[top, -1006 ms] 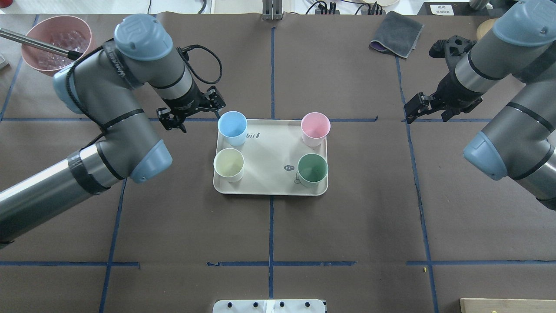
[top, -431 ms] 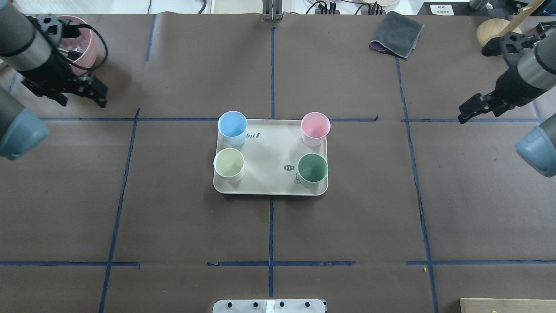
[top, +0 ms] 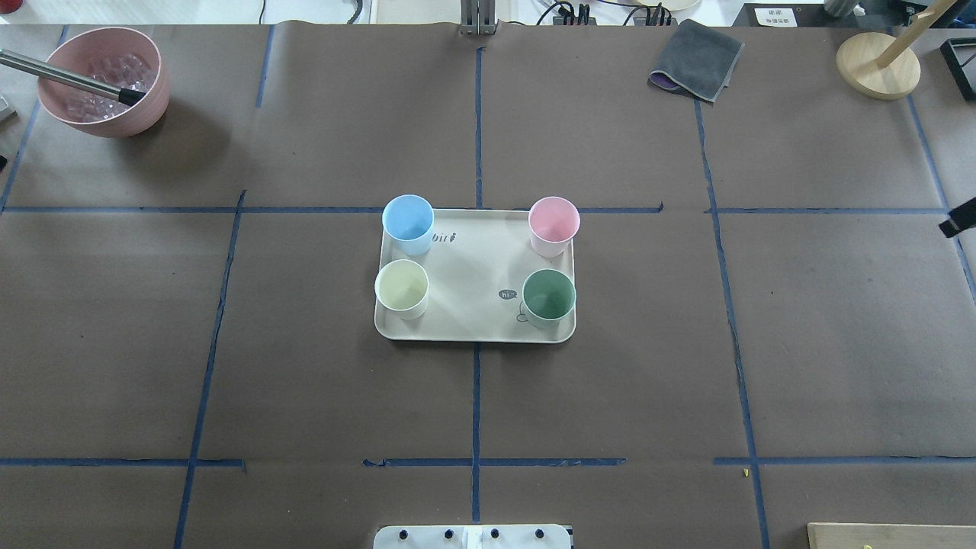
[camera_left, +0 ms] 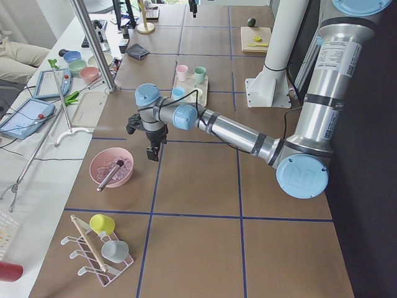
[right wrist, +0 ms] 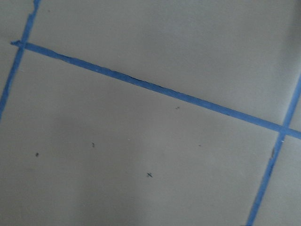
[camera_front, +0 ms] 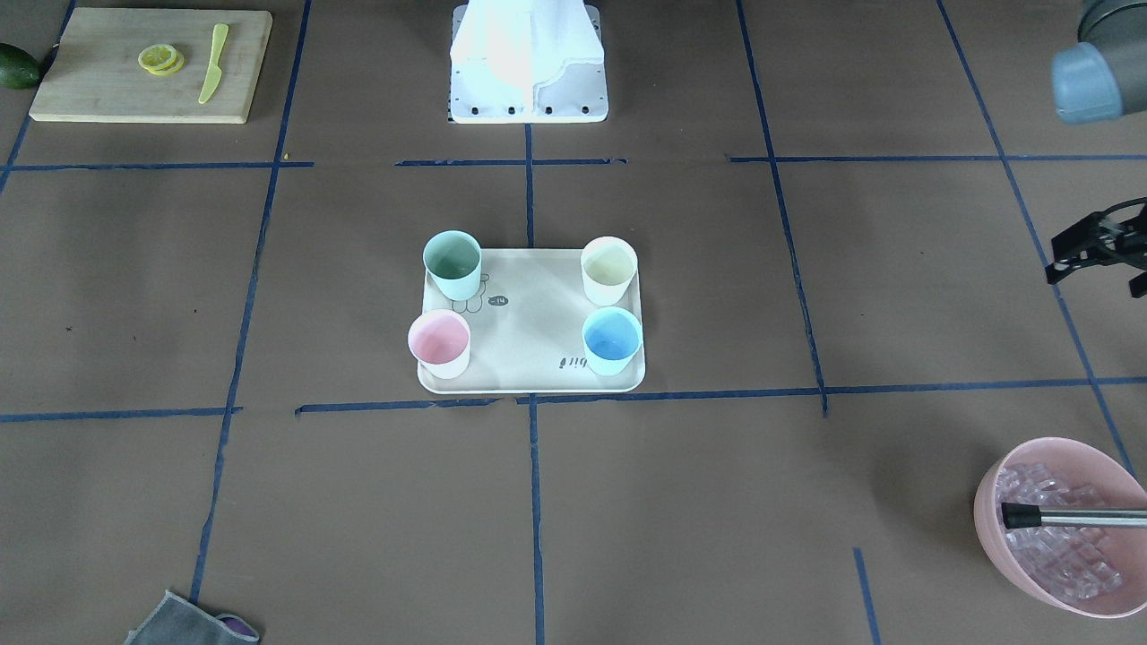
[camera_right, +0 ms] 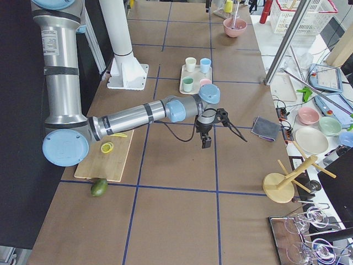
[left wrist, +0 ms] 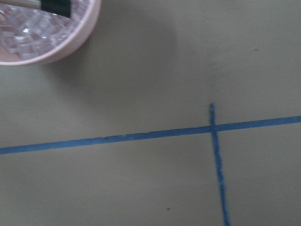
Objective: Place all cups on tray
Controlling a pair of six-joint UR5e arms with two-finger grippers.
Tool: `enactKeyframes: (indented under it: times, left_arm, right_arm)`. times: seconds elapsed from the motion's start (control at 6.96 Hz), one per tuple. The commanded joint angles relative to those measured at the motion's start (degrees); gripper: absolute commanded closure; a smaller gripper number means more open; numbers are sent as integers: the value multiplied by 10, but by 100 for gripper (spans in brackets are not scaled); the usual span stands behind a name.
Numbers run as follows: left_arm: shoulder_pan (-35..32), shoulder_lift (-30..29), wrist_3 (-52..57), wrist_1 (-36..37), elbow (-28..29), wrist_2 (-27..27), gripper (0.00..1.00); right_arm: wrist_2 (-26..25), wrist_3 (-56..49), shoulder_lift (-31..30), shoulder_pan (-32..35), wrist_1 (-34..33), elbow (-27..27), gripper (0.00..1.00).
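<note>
The cream tray lies at the table's middle with a cup upright in each corner: blue, pink, cream-white and green. The front-facing view shows the same tray and cups, nothing touching them. My left gripper hangs far off to the tray's side, near the pink bowl, open and empty. Only a black sliver of my right gripper shows at the overhead view's right edge; it is open. Both wrist views show bare paper and blue tape, the left one also the edge of the pink bowl.
A pink bowl of clear cubes with a metal-handled tool stands at the far left corner. A grey cloth and a wooden stand lie at the far right. A cutting board with lemon slices lies beside the robot base.
Both arms have swung outward, away from the tray, to the table's sides. The left gripper has left the blue cup's side. The cups have not moved.
</note>
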Motion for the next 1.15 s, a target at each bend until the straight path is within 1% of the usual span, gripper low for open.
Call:
enactKeyframes:
  times: [0.0, 0.14, 0.29, 0.43, 0.57, 0.72, 1.01]
  left_arm:
    - [-75, 20, 88, 59, 16, -20, 0]
    - [-82, 34, 90, 60, 15, -20, 0]
    - [-99, 58, 120, 56, 14, -20, 0]
    - [-106, 78, 143, 55, 14, -21, 0]
    - [-109, 93, 136, 54, 7, -21, 0]
    - [-110, 97, 125, 55, 18, -20, 0]
    - [-109, 115, 122, 58, 20, -17, 0]
  right_arm:
    - [1, -64, -63, 79, 0, -3, 0]
    - [2, -54, -77, 84, 1, -1, 0]
    - [31, -41, -78, 86, 0, -1, 0]
    - [47, 12, -77, 86, 1, 4, 0]
    - [47, 18, -78, 86, 6, 6, 0]
    - [44, 18, -77, 86, 7, 5, 0]
    - [43, 17, -77, 86, 10, 6, 0]
